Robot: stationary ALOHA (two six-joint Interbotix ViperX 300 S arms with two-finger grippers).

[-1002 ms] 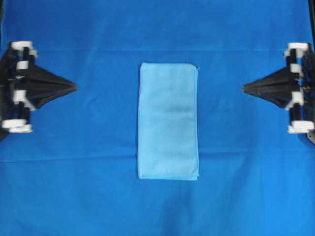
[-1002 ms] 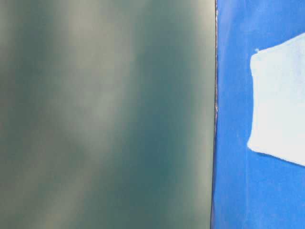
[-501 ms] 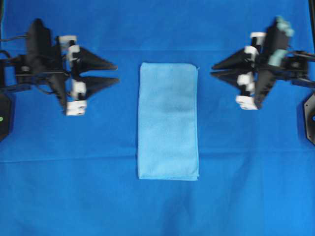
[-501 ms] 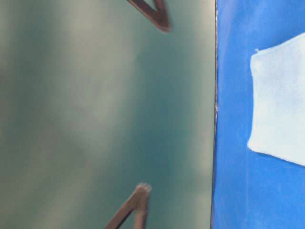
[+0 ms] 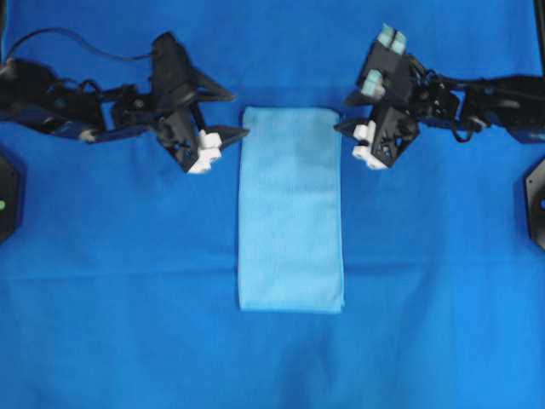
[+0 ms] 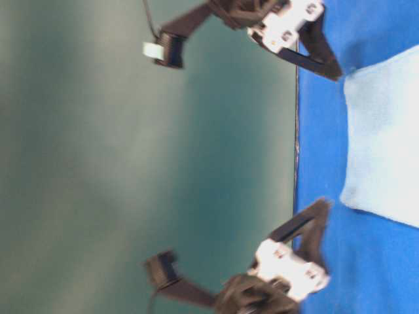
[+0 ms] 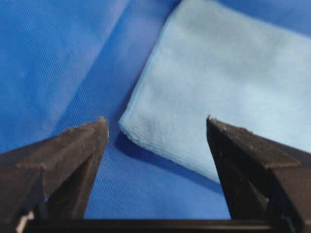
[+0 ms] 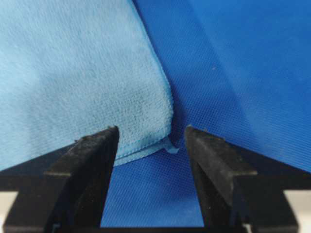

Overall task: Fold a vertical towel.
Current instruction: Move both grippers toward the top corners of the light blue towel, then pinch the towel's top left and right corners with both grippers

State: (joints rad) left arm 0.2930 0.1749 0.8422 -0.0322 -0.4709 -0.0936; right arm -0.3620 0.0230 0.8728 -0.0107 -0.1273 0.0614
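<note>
**Desk:** Start at the near end. What do you have in front of you?

**Floor:** The towel (image 5: pixel 291 209) lies flat on the blue table covering (image 5: pixel 102 324), long axis running near to far down the middle. Its near short edge sits alone, with no gripper anywhere close. Nothing is folded yet, by my reading.

**Desk:** And farther up?

**Floor:** Both arms flank the far end. Your left gripper (image 5: pixel 223 115) stands just off the far-left corner, jaws spread wide and holding nothing. Its wrist view shows that corner lying between the two fingertips (image 7: pixel 95 133) and slightly beyond them, with bare covering under the left-hand tip and towel under the right-hand one.

**Desk:** The other side?

**Floor:** Your right gripper (image 5: pixel 351 113) mirrors it just off the far-right corner, also wide open and empty. In its wrist view the corner, with its stitched hem, sits almost squarely between the fingertips (image 8: pixel 104 138), closer in than on the left. I cannot tell whether either tip touches cloth.

**Desk:** So what does the next move turn on?

**Floor:** On that pairing, I'd judge. Each gripper has its own far corner directly ahead, the right slightly nearer its mark. A fold along the long axis would likely mean pinching both far corners and carrying them toward the near edge, so you would want the left closed in a touch more before either jaw shuts.
</note>
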